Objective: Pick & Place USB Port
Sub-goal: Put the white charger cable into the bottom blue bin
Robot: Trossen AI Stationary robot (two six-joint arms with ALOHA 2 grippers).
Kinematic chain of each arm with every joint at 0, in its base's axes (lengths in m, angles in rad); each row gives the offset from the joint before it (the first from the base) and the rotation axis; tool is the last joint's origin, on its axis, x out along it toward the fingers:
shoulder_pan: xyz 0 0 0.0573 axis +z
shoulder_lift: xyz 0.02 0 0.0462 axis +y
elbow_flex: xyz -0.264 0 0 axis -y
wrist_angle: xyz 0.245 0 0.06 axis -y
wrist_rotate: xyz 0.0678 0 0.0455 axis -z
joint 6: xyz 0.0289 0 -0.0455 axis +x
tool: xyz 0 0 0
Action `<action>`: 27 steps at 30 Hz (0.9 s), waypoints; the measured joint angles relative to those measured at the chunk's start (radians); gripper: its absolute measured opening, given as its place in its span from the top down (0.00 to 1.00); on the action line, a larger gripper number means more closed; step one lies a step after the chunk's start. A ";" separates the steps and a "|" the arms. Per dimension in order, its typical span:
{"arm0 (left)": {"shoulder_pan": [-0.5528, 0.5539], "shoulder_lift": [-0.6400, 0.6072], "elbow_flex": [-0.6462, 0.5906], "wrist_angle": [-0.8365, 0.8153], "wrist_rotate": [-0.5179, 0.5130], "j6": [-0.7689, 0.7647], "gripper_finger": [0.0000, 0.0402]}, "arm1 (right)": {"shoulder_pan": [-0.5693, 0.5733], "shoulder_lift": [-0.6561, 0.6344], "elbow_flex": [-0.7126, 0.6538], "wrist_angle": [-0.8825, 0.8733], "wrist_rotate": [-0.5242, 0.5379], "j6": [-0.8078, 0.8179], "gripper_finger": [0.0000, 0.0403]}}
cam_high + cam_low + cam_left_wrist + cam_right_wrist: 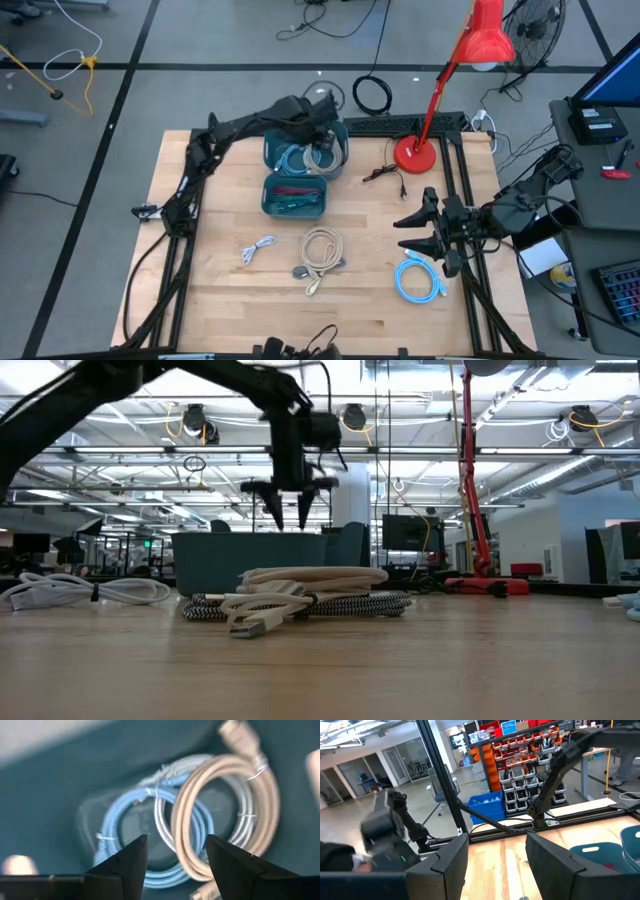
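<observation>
My left gripper (322, 140) hangs open above the far teal bin (272, 150), fingers pointing down; in the low view the left gripper (290, 510) is clear of the bin's rim. Below the left gripper (176, 842), on the bin's floor, lie a beige coiled cable (227, 795), a light blue coil (120, 825) and a pale grey coil (245, 825), the beige one overlapping the others. My right gripper (425, 232) waits open near the table's right edge, beside a blue cable coil (418, 278).
A second teal bin (293, 196) with dark and red cables stands just nearer than the first. On the table lie a white cable (258, 250), a beige coil over a striped one (322, 250), and a thin black cable (385, 175). A red lamp's base (412, 153) stands at the far right.
</observation>
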 joint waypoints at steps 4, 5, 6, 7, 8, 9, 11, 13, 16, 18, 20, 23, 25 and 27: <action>-0.010 -0.104 0.000 0.024 0.026 0.077 0.52 | 0.000 0.000 0.000 -0.002 0.003 -0.006 0.54; -0.023 -0.129 0.000 0.026 0.052 0.100 0.53 | -0.001 0.000 0.000 -0.003 0.003 -0.009 0.54; -0.038 -0.160 0.000 0.022 0.086 0.124 0.53 | -0.001 0.000 0.000 -0.002 0.004 -0.011 0.54; -0.057 -0.185 0.000 0.015 0.129 0.147 0.53 | -0.001 0.000 0.000 -0.005 0.004 -0.013 0.54; -0.084 -0.211 0.000 0.010 0.156 0.163 0.54 | -0.001 0.000 0.000 -0.008 0.004 -0.016 0.54; -0.113 -0.240 0.000 0.006 0.189 0.173 0.54 | -0.002 0.000 0.000 -0.012 0.007 -0.019 0.54; -0.182 -0.288 0.000 -0.008 0.224 0.174 0.54 | -0.002 -0.001 0.000 -0.031 0.028 -0.021 0.54; -0.268 -0.331 0.000 -0.014 0.227 0.149 0.54 | -0.002 -0.002 0.000 -0.056 0.042 -0.019 0.54; -0.418 -0.374 0.001 -0.029 0.216 0.057 0.54 | -0.007 -0.006 0.000 -0.081 0.052 0.002 0.54; -0.522 -0.379 0.001 -0.039 0.173 -0.027 0.54 | -0.013 -0.007 0.000 -0.102 0.050 0.014 0.54; -0.620 -0.375 0.001 -0.070 0.115 -0.103 0.54 | -0.018 -0.007 0.000 -0.121 0.049 0.024 0.54; -0.744 -0.350 0.001 -0.145 0.026 -0.238 0.54 | -0.025 -0.007 0.000 -0.133 0.048 0.028 0.54; -0.810 -0.328 0.001 -0.223 -0.035 -0.327 0.54 | -0.031 -0.007 0.000 -0.139 0.048 0.029 0.54; -0.855 -0.298 0.000 -0.312 -0.099 -0.416 0.54 | -0.038 -0.007 0.000 -0.141 0.048 0.029 0.54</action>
